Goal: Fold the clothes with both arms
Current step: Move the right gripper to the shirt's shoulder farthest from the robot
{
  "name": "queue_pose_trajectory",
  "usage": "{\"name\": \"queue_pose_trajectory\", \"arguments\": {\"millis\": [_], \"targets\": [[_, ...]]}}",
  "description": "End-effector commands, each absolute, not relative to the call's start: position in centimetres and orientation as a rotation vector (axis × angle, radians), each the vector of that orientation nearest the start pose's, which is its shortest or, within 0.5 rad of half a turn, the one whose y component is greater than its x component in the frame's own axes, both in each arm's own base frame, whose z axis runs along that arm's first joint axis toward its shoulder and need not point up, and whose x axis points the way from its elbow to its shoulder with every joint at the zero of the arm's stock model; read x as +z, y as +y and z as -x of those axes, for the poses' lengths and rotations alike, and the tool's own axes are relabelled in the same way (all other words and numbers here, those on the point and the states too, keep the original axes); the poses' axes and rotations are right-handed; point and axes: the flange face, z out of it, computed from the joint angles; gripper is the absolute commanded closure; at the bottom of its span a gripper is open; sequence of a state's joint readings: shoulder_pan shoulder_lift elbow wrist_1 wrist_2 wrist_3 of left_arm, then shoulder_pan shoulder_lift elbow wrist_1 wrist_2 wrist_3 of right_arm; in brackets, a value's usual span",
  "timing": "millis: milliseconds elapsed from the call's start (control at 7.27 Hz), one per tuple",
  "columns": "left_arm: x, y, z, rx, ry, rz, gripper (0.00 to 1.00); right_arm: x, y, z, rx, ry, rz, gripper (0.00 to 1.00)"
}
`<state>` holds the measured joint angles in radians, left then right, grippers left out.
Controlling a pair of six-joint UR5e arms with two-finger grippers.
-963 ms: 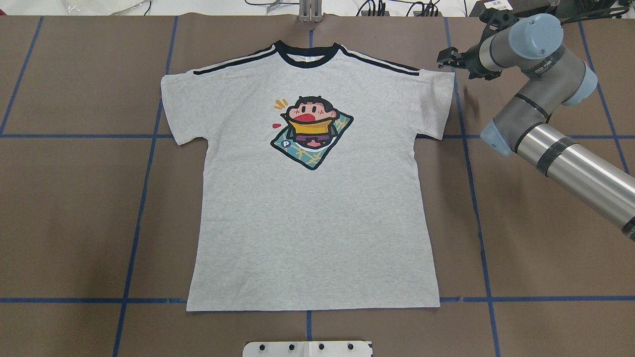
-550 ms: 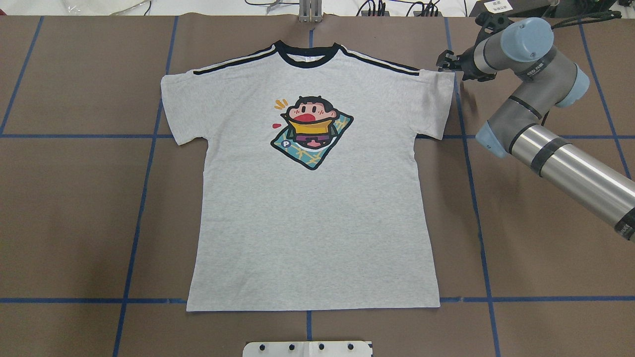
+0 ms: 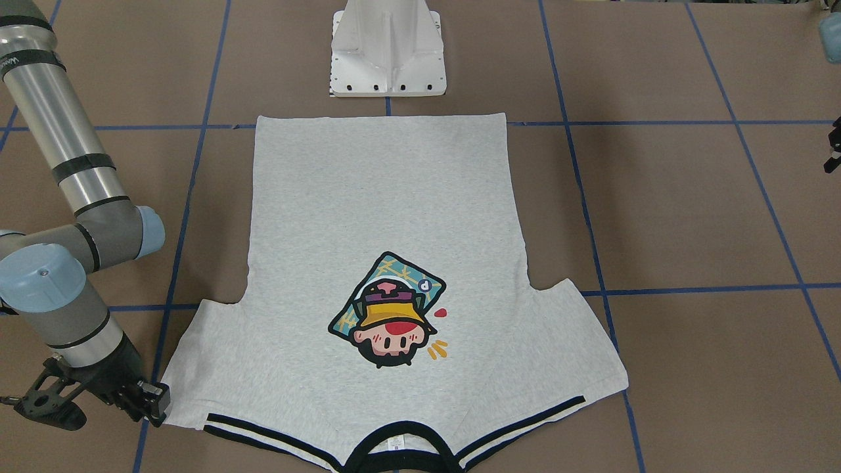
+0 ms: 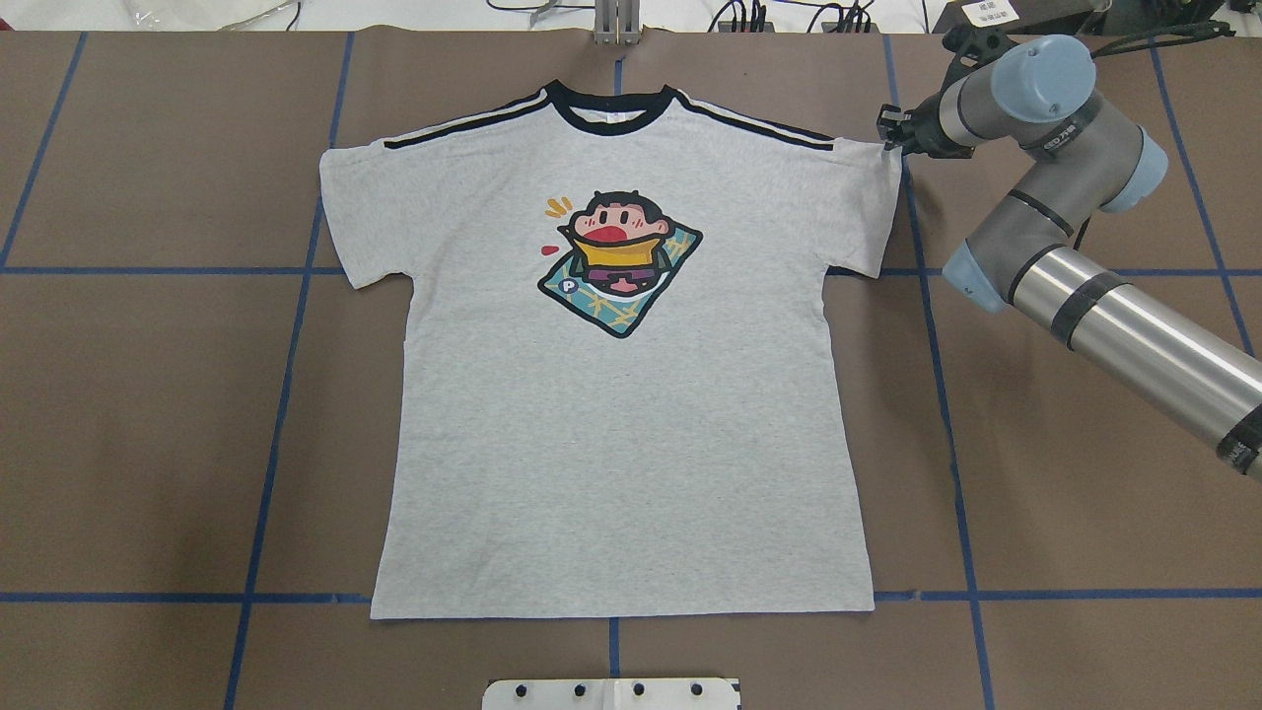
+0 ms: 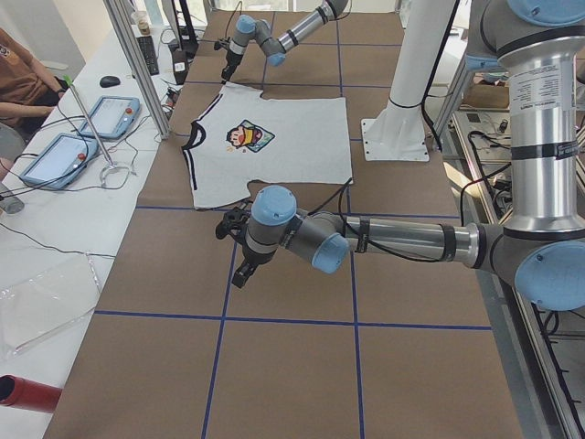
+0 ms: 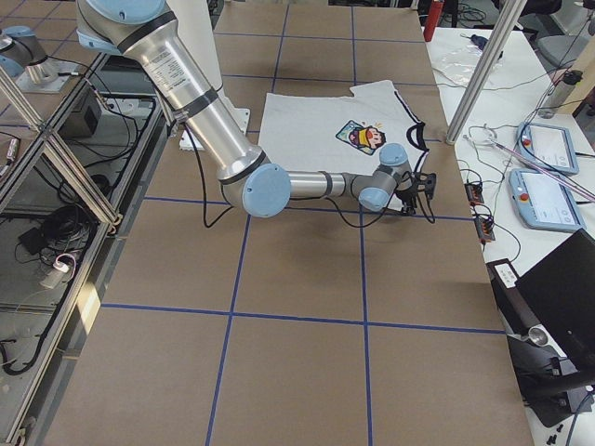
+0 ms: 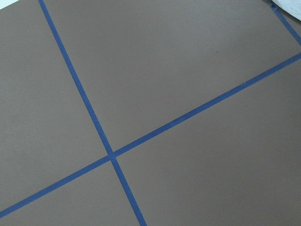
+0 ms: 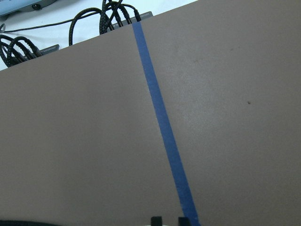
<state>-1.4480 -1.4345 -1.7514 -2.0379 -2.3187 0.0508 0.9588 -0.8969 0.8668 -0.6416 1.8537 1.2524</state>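
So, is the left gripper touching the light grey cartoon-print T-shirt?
Apart. The exterior left view shows the left gripper over bare brown table, a clear gap from the light grey cartoon-print T-shirt.

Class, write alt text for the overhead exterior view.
A grey T-shirt with a cartoon print lies flat, front up, on a brown table gridded with blue tape. The right arm reaches in from the right, its tool at the sleeve's corner.

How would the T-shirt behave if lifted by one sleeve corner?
Probably floppy: the T-shirt lies flat as thin cloth, so it would drape and trail. Pushed, it would likely wrinkle on the matte table rather than slide whole.
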Motion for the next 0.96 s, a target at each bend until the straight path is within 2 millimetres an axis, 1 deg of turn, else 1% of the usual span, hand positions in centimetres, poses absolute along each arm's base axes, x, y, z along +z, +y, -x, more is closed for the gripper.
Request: {"name": "queue_pose_trajectory", "arguments": {"millis": [0, 138, 275, 413, 550, 688, 825], "targets": [[58.1, -46.1, 0.9, 0.356, 0.755, -0.463, 0.0, 45.1, -71.0, 37.0, 0.439, -0.934, -0.359, 1.0], [58.0, -46.1, 0.9, 0.356, 0.755, -0.465, 0.0, 41.9, -70.3, 37.9, 0.412, -0.981, -0.389, 1.0], [57.9, -46.1, 0.9, 0.355, 0.755, -0.466, 0.0, 39.0, -69.1, 41.0, 0.373, -1.006, -0.384, 1.0], [57.8, -46.1, 0.9, 0.356, 0.755, -0.467, 0.0, 32.9, -69.3, 45.3, 0.356, -0.98, -0.349, 1.0], [57.4, -46.1, 0.9, 0.359, 0.756, -0.474, 0.0, 29.3, -69.5, 48.1, 0.361, -0.922, -0.34, 1.0], [57.4, -46.1, 0.9, 0.359, 0.755, -0.475, 0.0, 29.2, -70.5, 49.4, 0.371, -0.892, -0.339, 1.0], [57.4, -46.1, 0.9, 0.359, 0.756, -0.474, 0.0, 30.1, -71.8, 50.3, 0.389, -0.84, -0.341, 1.0]]}}
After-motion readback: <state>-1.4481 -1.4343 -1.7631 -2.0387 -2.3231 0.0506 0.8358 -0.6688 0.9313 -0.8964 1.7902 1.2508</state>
